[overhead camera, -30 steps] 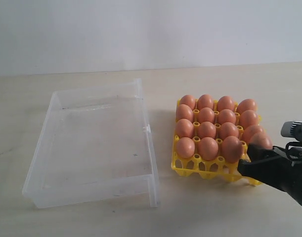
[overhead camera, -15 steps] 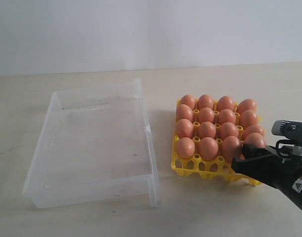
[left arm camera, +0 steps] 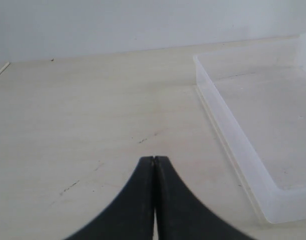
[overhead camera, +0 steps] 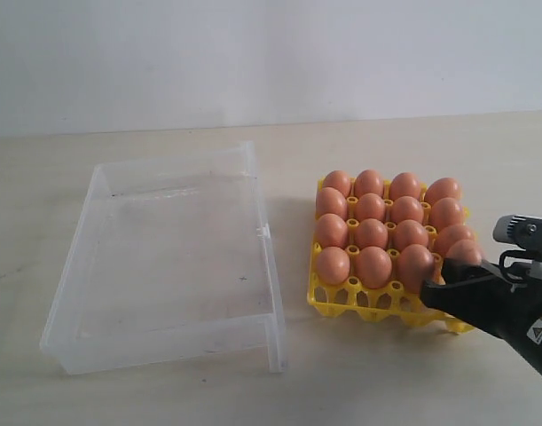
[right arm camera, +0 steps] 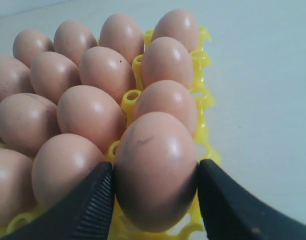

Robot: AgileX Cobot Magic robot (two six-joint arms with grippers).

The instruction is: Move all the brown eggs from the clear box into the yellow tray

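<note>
The yellow tray (overhead camera: 359, 306) stands right of the clear box (overhead camera: 269, 266), and its cups hold several brown eggs (overhead camera: 371, 233). No egg shows inside the box. My right gripper (overhead camera: 452, 277) reaches in from the right and is shut on one brown egg (right arm camera: 155, 150) at the tray's near right corner (right arm camera: 205, 100). Both fingers (right arm camera: 92, 200) press against that egg's sides, and it sits low against the yellow lattice. The same egg (overhead camera: 467, 256) shows above the black fingers in the exterior view. My left gripper (left arm camera: 154, 160) is shut and empty over bare table beside the box wall (left arm camera: 233, 135).
Pale wooden table all round, with a white wall behind. The neighbouring egg (right arm camera: 67, 165) sits right against the right gripper's inner finger. The left arm does not show in the exterior view.
The right gripper with its egg shifted a little left, then back right, at the tray's near right corner. The box and the other eggs have not moved.
</note>
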